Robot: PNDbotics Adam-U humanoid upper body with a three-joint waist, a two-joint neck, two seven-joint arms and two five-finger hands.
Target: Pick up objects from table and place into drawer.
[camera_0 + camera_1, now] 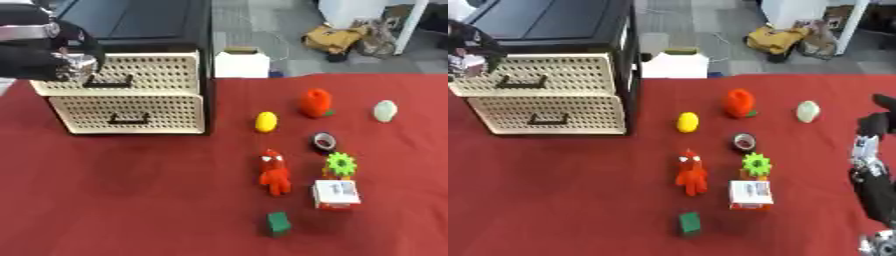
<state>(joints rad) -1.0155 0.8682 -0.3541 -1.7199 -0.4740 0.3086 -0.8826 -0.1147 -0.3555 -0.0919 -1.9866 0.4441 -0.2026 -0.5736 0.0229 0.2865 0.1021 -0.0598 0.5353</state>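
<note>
Pulling the upper drawer (122,75) is the step in hand, and the risk lies there: the left hand (61,60) sits at the left end of the central dark handle (112,81), so a pull from that spot could skew the drawer or drag the whole drawer unit (131,107) along the counter's far-left corner. Its fingers are curled against the perforated front; whether they actually hook anything cannot be told. Both drawers appear closed. The right hand (872,170) hovers near the counter's right edge, fingers relaxed and holding nothing. All objects remain on the counter (131,200): yellow lemon (266,121), orange fruit (316,103), pale egg shape (385,110), tape roll (324,141), red figure (275,172), green gear (340,163), white box (336,194), green block (278,223).
</note>
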